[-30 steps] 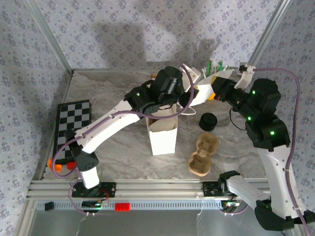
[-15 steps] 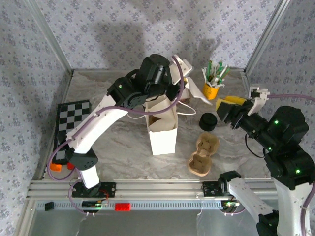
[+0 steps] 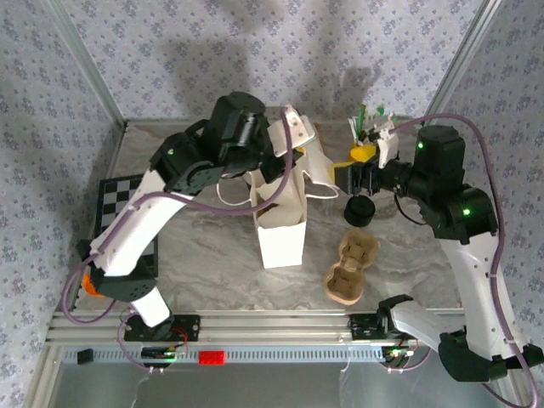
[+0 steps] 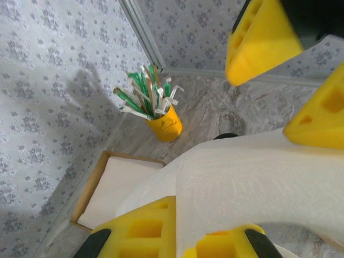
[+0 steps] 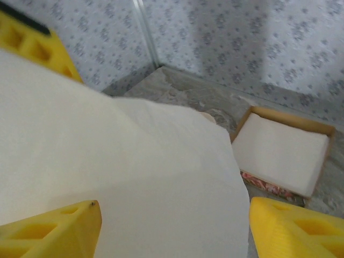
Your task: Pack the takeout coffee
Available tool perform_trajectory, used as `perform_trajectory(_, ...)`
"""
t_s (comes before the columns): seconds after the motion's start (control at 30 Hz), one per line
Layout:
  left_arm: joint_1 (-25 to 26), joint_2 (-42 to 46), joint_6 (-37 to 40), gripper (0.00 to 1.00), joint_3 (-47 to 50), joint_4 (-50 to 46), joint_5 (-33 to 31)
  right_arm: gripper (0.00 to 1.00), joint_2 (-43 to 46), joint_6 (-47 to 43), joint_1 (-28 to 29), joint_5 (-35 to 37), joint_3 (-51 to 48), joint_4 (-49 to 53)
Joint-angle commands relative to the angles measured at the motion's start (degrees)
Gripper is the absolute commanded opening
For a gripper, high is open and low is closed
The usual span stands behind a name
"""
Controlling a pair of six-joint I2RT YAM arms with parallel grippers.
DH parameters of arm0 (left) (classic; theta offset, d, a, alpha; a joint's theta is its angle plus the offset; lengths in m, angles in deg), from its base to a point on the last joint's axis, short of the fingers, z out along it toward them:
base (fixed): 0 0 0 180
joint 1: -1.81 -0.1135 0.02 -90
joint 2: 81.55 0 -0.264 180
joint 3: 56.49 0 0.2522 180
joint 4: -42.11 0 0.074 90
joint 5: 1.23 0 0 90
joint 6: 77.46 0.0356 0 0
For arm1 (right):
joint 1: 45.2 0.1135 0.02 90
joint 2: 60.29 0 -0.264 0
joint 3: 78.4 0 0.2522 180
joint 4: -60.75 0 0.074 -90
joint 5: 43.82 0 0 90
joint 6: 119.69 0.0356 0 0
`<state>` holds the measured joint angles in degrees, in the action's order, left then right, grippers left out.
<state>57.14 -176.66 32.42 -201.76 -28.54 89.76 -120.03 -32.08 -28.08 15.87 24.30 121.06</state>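
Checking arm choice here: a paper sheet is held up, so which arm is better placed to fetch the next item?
Probably right: the right tool stands open near the black lid and cardboard carrier, while the left tool is shut on a white paper sheet.

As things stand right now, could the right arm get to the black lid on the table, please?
Probably yes. The black lid lies uncovered on the table, close by the open right pincer, with nothing between them. The paper sheet the left pincer holds is off to one side.
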Motion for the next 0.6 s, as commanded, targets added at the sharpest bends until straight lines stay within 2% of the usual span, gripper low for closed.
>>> perform_trajectory(0.0, -0.62, 3.09, 2.18, 0.0, 1.18, 0.3, 3.05, 0.77, 1.04, -9.36, 2.21, -4.73, -1.53, -4.69)
perform_trajectory(0.1, -1.25, 3.84, 2.09, 0.0, 2.17, 0.8, 4.31, 0.79, 0.77, -13.94, 8.86, -2.97, -3.82, -7.82)
perform_trajectory(0.2, -1.59, 4.03, 1.92, 0.0, 2.48, 0.68, 5.15, 0.85, -0.79, -18.72, 16.91, 6.28, -4.72, -9.74)
perform_trajectory(0.3, -2.07, 4.1, 1.51, 0.0, 2.64, 0.5, 5.38, 0.87, -3.12, -22.45, 21.28, 13.18, -3.17, -9.3)
perform_trajectory(0.43, -3.31, 5.74, 0.37, 0.0, 4.9, 1.18, 7.31, 0.91, -0.78, -22.64, 19.53, 13.51, -6.03, -11.84)
perform_trajectory(0.57, -4.08, 8.82, -0.15, 0.0, 9.92, 4.42, 9.61, 0.94, 1.77, -23.81, 16.12, 9.55, -8.48, -15.55)
